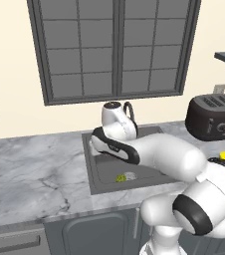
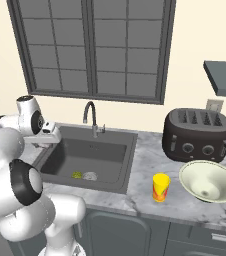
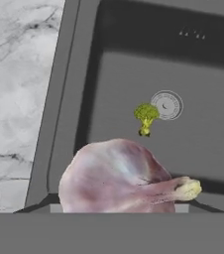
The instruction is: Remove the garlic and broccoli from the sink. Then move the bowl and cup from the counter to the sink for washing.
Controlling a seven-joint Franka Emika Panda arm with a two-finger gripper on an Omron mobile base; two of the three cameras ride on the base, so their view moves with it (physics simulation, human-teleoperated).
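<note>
step: garlic (image 3: 119, 176) out of sink (image 3: 74, 99) | my gripper pinching garlic above sink's left edge | carry level to worktop (image 3: 15, 74) left of sink; set down gently; broccoli (image 3: 145, 117) next

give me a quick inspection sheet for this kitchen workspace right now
surface: grey-and-white marble counter with a dark recessed sink.
job's things: garlic looms large right at the gripper in the hand view, apparently held above the basin; broccoli lies on the sink floor beside the drain disc; yellow cup and cream-green bowl stand on the counter right of the sink.
clutter: dark toaster behind the bowl.
grippers: gripper over the sink's left edge; its fingers are hidden behind the garlic.
cables: nothing seen.
surroundings: gooseneck tap, dark-framed window, wall outlet, dark cabinets.
</note>
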